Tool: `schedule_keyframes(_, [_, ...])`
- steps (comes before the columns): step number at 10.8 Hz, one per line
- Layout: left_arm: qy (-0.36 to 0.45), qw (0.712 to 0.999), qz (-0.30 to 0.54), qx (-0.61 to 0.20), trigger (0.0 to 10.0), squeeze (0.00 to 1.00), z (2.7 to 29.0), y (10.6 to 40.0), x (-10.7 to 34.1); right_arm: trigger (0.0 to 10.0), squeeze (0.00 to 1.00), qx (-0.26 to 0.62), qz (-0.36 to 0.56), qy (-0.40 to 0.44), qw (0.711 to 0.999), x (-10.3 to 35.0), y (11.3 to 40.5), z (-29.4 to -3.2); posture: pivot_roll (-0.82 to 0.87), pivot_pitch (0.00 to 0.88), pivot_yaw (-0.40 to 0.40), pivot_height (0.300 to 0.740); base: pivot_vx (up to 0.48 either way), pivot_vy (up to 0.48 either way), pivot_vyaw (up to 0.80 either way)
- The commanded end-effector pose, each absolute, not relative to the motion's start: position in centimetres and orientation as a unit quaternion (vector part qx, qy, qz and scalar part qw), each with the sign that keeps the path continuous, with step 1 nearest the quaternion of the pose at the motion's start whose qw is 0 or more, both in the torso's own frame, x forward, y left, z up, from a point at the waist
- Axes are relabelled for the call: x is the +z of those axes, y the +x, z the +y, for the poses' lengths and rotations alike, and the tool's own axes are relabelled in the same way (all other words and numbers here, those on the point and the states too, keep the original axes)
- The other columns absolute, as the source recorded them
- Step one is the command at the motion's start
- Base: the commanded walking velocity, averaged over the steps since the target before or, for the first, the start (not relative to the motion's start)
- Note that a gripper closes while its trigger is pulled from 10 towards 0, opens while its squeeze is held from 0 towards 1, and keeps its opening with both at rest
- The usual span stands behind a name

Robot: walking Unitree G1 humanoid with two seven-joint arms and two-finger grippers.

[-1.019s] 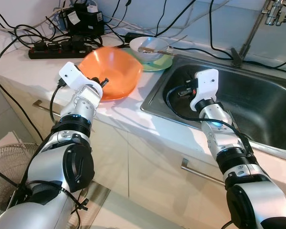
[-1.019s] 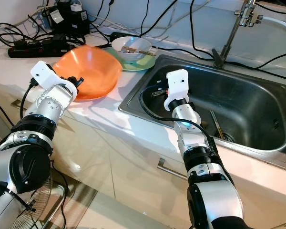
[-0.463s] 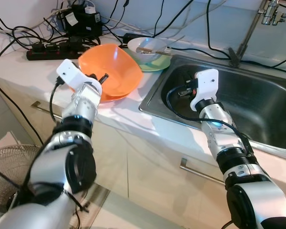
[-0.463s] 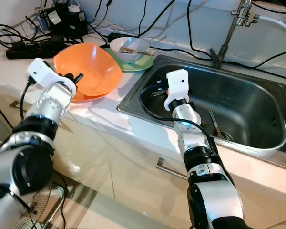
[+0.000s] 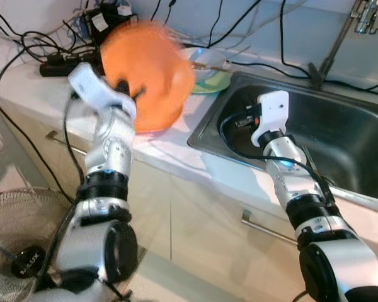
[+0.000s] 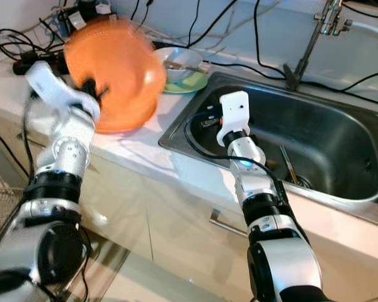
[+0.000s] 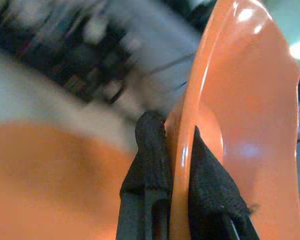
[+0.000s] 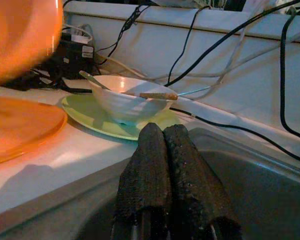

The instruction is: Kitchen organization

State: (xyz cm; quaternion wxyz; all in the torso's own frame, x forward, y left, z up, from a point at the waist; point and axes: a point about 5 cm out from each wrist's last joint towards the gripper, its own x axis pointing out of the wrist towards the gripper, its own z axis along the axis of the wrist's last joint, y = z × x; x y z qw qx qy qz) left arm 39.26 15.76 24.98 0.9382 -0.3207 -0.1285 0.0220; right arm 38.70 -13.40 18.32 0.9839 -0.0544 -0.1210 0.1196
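My left gripper (image 7: 177, 150) is shut on the rim of an orange bowl (image 5: 148, 63), one finger inside and one outside. It holds the bowl tilted on edge above the counter, and the bowl is blurred by motion. A second orange dish (image 5: 154, 123) lies on the counter beneath it. A white bowl (image 8: 125, 102) with a spoon and a stick across it sits on a green plate (image 8: 90, 117) beside the sink's corner. My right gripper (image 8: 165, 137) is shut with nothing in it, hovering over the left part of the steel sink (image 5: 340, 145).
A black power strip (image 5: 57, 63) and tangled cables run along the back of the counter. The faucet (image 5: 331, 47) rises behind the sink, and utensils (image 6: 286, 165) lie near its drain. A floor fan (image 5: 19, 239) stands at lower left, below the counter edge.
My left arm has lifted the orange bowl off the counter and tipped it up on edge, leaving the other orange dish below. The right arm has stayed put.
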Motion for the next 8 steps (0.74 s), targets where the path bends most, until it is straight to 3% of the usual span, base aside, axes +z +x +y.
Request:
schedule_keyframes(1, [-0.314, 0.934, -0.171, -0.012, 4.9, 0.0, 15.2, 38.8, 26.7, 10.0, 0.0, 0.115, -0.134, -0.048, 0.983, 19.4, 38.9, -13.6, 0.2, 0.0, -0.032, 0.725, 0.0, 0.0, 0.0])
schedule_keyframes(2, [-0.307, 0.933, -0.185, -0.027, 10.0, 0.0, 14.9, 38.5, 27.1, 10.0, 0.0, 0.114, -0.137, -0.041, 0.983, 19.6, 39.0, -13.7, 0.2, 0.0, -0.033, 0.725, 0.0, 0.0, 0.0])
schedule_keyframes(3, [-0.296, 0.933, -0.2, -0.048, 10.0, 0.0, 14.5, 38.1, 27.5, 10.0, 0.66, 0.114, -0.143, -0.033, 0.983, 20.0, 39.1, -13.7, 0.2, 0.0, -0.034, 0.725, 0.0, 0.0, 0.0])
schedule_keyframes(4, [-0.288, 0.932, -0.209, -0.067, 10.0, 0.0, 14.0, 37.8, 27.9, 10.0, 1.0, 0.117, -0.156, -0.005, 0.981, 20.9, 39.1, -13.7, 0.2, 0.0, -0.032, 0.725, 0.0, 0.0, 0.0])
schedule_keyframes(8, [-0.278, 0.934, -0.208, -0.085, 10.0, 0.0, 13.6, 37.7, 27.6, 10.0, 1.0, 0.146, -0.168, 0.147, 0.964, 23.0, 39.0, -13.3, 0.18, 0.005, -0.018, 0.725, 0.0, 0.0, 0.0])
